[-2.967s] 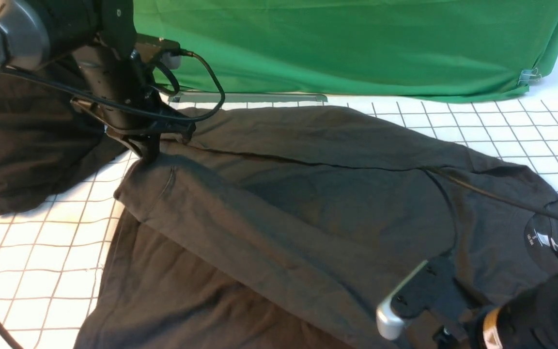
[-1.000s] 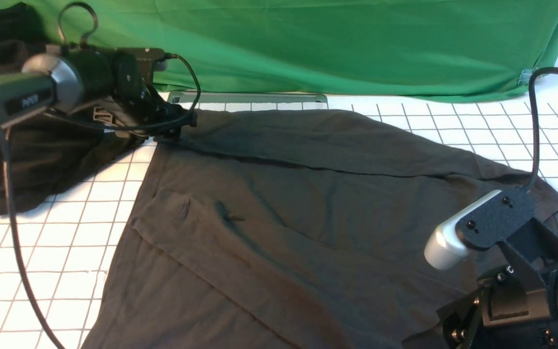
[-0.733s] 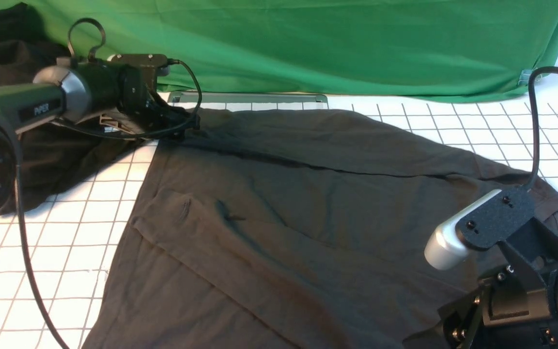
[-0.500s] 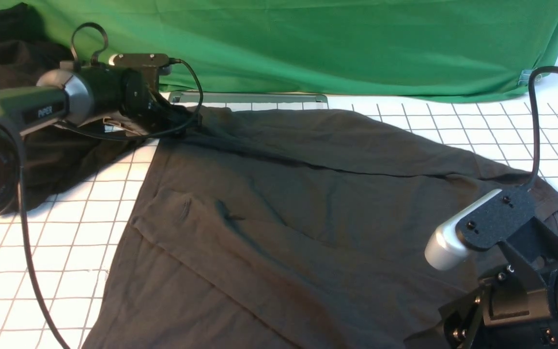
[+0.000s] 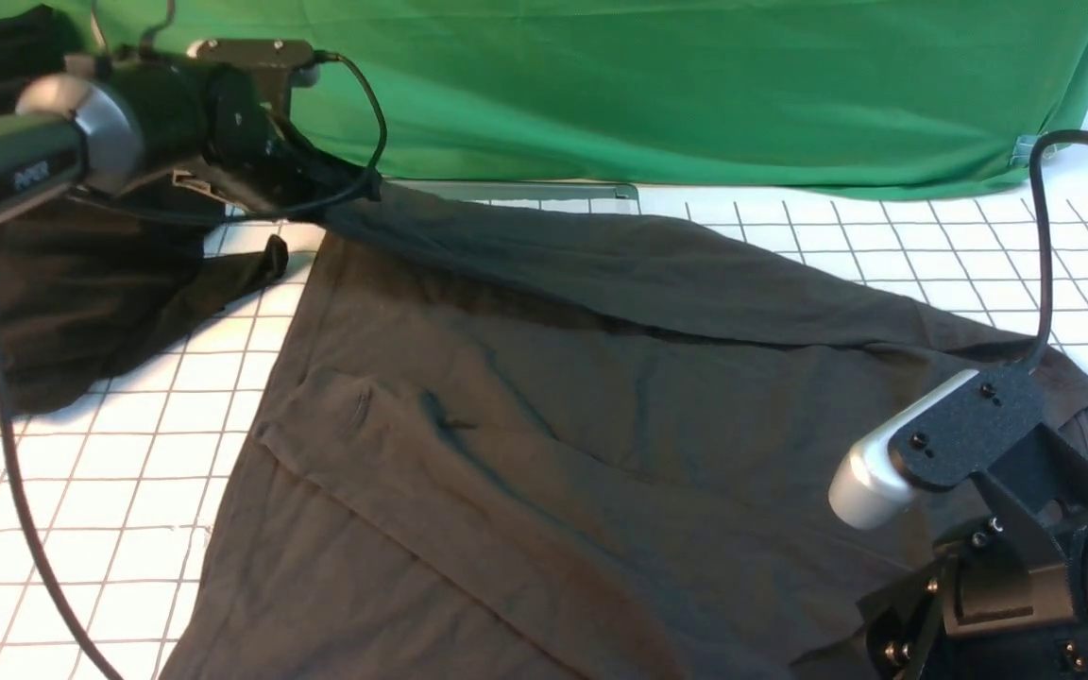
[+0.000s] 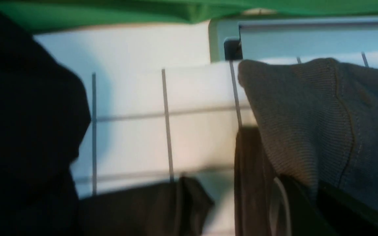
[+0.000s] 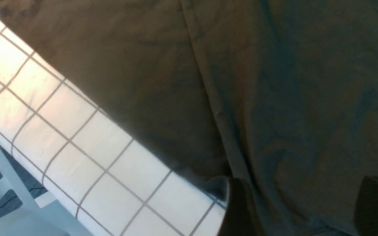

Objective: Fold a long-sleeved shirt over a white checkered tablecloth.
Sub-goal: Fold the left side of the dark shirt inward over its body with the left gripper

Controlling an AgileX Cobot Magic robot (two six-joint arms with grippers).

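In the front view the neck end of the shirt (image 5: 601, 425) is covered by the right arm's camera bracket (image 5: 955, 439), and the shirt's near part is cut off by the picture's lower edge. The right gripper (image 7: 300, 188) shows in its wrist view: two dark fingertips wide apart just over the fabric, holding nothing. The left gripper (image 5: 348, 192) is dark against dark cloth and hard to make out, yet a ribbed edge (image 6: 294, 111) sits pinched in it and a taut ridge of fabric rises to it. The shirt lies spread on the tablecloth (image 5: 931, 246), long axis across the table, neck end rightward. A black garment (image 5: 81, 302) lies to its left, before the green cloth (image 5: 695, 85).
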